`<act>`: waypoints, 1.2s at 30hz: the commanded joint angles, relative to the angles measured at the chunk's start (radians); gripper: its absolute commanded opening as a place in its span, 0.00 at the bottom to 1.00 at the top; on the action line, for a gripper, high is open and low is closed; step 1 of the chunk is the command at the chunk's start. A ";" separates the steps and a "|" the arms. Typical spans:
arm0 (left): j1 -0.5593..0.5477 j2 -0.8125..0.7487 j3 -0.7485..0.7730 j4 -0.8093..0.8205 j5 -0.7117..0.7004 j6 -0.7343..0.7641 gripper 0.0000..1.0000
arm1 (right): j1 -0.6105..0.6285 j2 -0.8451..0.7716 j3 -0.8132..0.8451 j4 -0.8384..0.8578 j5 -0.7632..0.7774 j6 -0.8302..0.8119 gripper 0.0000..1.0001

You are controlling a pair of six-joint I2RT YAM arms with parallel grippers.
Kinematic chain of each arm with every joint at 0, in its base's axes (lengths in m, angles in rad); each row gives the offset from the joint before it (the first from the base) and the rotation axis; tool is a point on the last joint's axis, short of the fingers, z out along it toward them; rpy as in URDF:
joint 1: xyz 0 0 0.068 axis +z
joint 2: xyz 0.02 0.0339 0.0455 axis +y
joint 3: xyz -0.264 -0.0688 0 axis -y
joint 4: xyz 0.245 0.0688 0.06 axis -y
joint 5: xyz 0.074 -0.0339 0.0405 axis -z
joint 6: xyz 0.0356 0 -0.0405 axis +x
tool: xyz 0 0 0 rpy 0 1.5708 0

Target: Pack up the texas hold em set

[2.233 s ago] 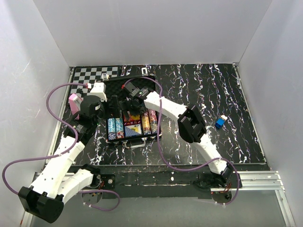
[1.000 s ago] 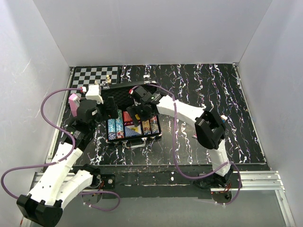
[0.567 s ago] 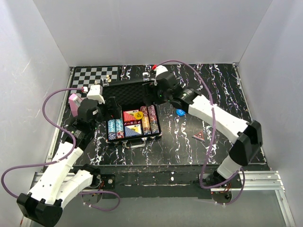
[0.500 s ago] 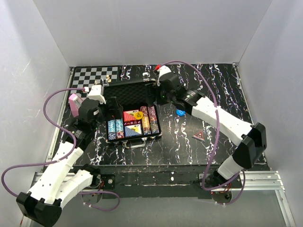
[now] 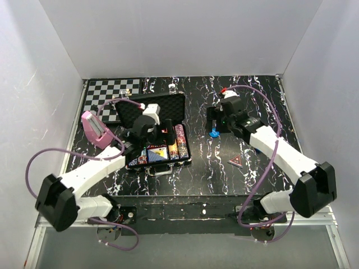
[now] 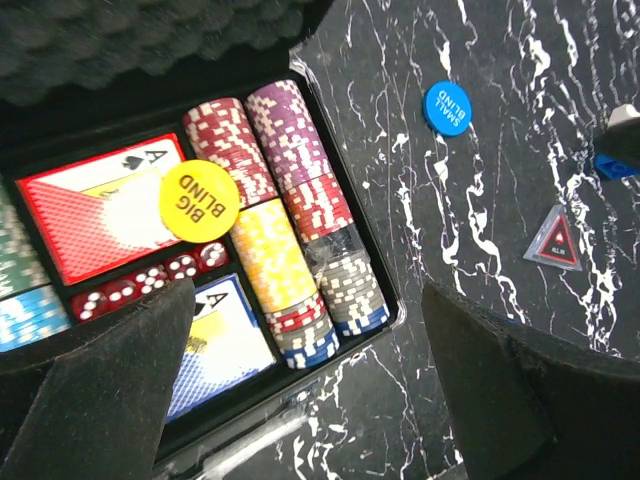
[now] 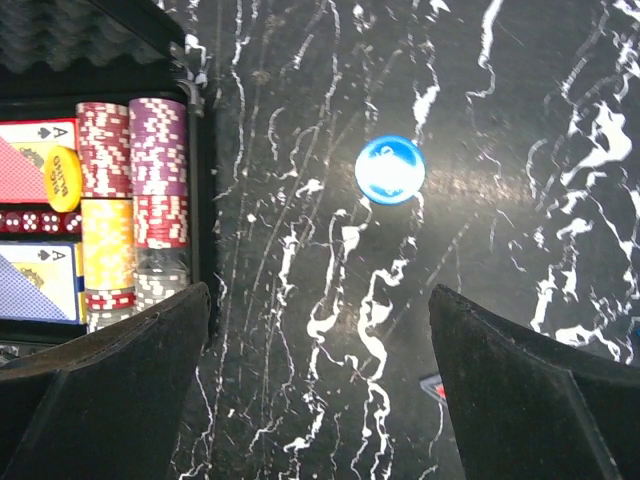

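With left gripper (image 6: 300,400) and right gripper (image 7: 320,395) both open and empty, we judge the flat blue button (image 7: 390,170) light, hard and slippery, best pinched across 2 opposite edges.

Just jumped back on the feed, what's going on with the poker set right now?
The briefcase lies open, with chip rows and the yellow Big Blind button inside. The left gripper hangs open and empty over the chips. The right gripper, also open, hovers near the blue Small Blind button, which lies on the table outside the case. A triangular marker lies out there too.
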 commanded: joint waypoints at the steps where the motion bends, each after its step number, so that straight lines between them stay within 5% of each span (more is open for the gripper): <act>1: -0.017 0.111 0.037 0.129 0.032 -0.040 0.98 | -0.039 -0.089 -0.055 0.042 -0.029 0.021 0.97; 16: -0.065 0.326 0.057 0.351 0.030 -0.004 0.98 | -0.057 -0.119 -0.124 0.053 -0.062 0.035 0.97; 36: -0.075 0.441 0.068 0.356 -0.065 0.071 0.98 | -0.057 -0.149 -0.130 0.019 -0.066 0.035 0.96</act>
